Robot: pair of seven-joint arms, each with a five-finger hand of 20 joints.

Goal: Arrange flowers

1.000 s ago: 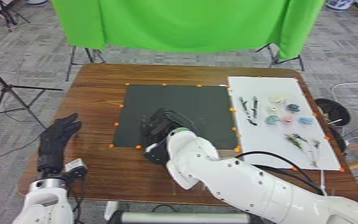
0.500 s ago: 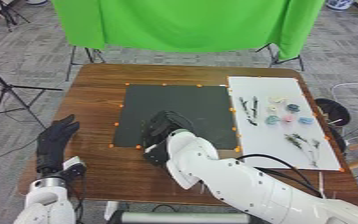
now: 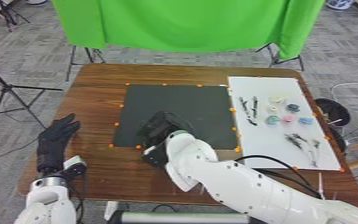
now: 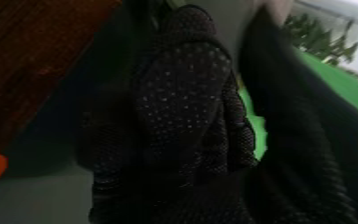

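My right hand (image 3: 162,127) is over the near part of the dark mat (image 3: 171,102). In the right wrist view, a small pale-green bit (image 4: 175,3) shows beyond the right hand (image 4: 184,100); whether the hand holds it is unclear. My left hand (image 3: 55,140) rests open over the table's left side, away from the flowers. On the white board (image 3: 273,135) at the right lie dark, thin stems (image 3: 254,107), small pastel flower heads (image 3: 288,119) in pink, blue and cream, and several sprigs with thin stems (image 3: 315,144) nearer the front.
Orange markers (image 3: 116,124) line the mat and the board. The brown wooden table (image 3: 95,95) surrounds the mat. A dark bin (image 3: 334,111) stands beyond the right table edge, and a green cloth (image 3: 189,25) hangs behind the table. A black cable runs along my right arm.
My right hand has shifted slightly toward the near edge of the mat, and its arm has moved a little with it. The left hand stays about where it was.
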